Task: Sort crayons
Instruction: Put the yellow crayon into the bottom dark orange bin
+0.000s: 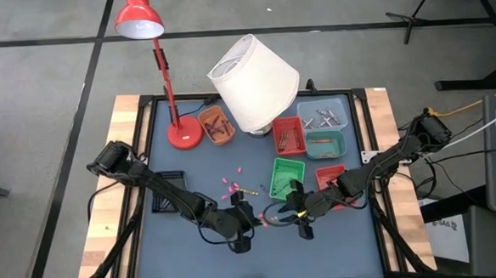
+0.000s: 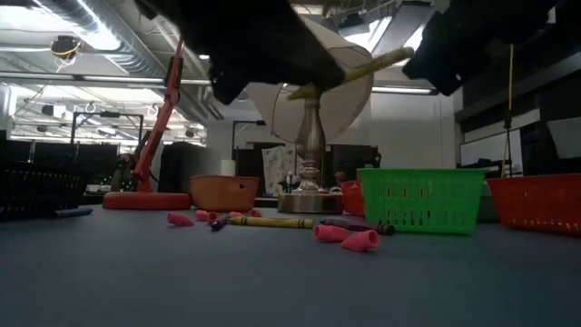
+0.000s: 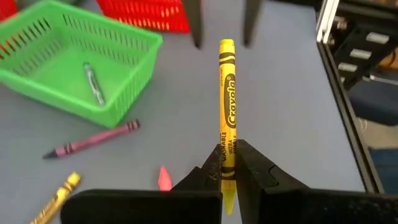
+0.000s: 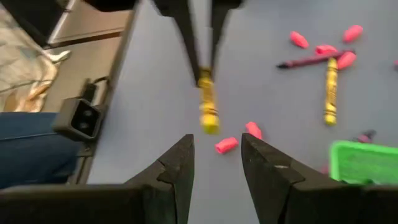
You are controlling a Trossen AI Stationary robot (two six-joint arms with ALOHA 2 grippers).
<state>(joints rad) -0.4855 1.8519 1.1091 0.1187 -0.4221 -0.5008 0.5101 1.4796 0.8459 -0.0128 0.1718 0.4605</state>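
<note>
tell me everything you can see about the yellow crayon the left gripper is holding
The yellow crayon is a slim stick in a yellow paper wrapper with black Crayola lettering and dark bands near its blunt far end. The left gripper is shut on its lower part, near the pointed tip, which pokes out behind the fingers. It is lifted off the table, nothing else touching it, and its free end points toward the open right gripper just ahead of it, not yet between those fingers.

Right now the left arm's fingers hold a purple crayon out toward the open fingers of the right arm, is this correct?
Only the colour is wrong. The left wrist view shows the left fingers shut on a yellow crayon; a purple crayon lies on the table. The right fingers are open.
</note>
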